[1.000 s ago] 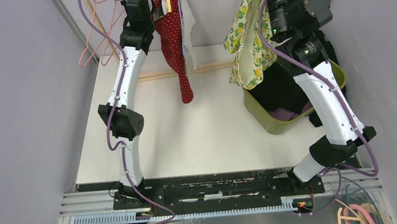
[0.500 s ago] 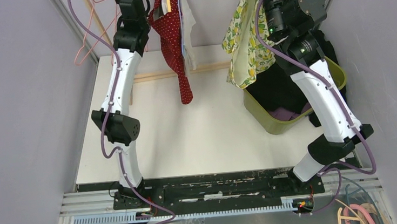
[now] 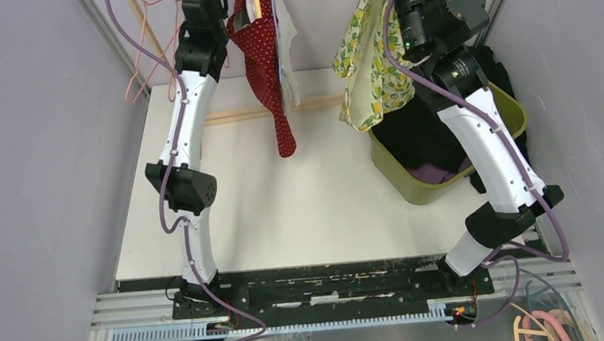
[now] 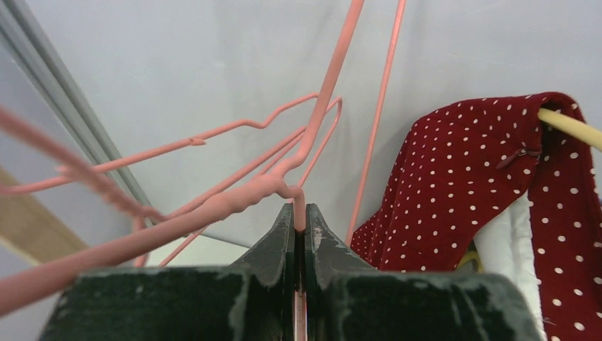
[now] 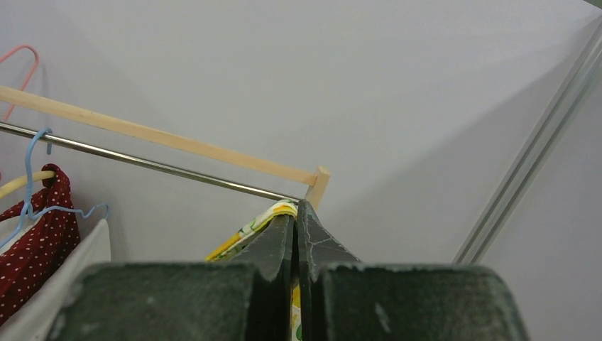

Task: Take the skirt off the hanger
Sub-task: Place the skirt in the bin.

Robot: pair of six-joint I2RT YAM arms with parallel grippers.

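Left wrist: what did the left gripper (image 4: pixel 299 217) have? — Ana

Jaws were pinched right together on the wire of the pink hanger (image 4: pixel 241 197), just below its twisted neck. The hanger was bare, with no cloth on it. — Raj

And the right wrist? — Ana

The right gripper (image 5: pixel 297 213) was clamped tight on the top edge of the skirt (image 5: pixel 250 229), the lemon print one. Only a strip of it showed beside the fingers. A metal rail (image 5: pixel 163 167) and a wooden bar (image 5: pixel 156 133) ran across behind. — Raj

Where was the skirt from the top view? — Ana

It hung free from the right gripper, high at the back right. Its lower end was near the back-left corner of the green bin (image 3: pixel 388 171); couldn't tell if it touched. It was well apart from the hanger, which was at the back left with the left arm. A red dotted garment (image 3: pixel 263 67) and a white one (image 3: pixel 287 36) hung between the two arms, above the table (image 3: pixel 317 194). Dark clothes lay in the bin. — Raj
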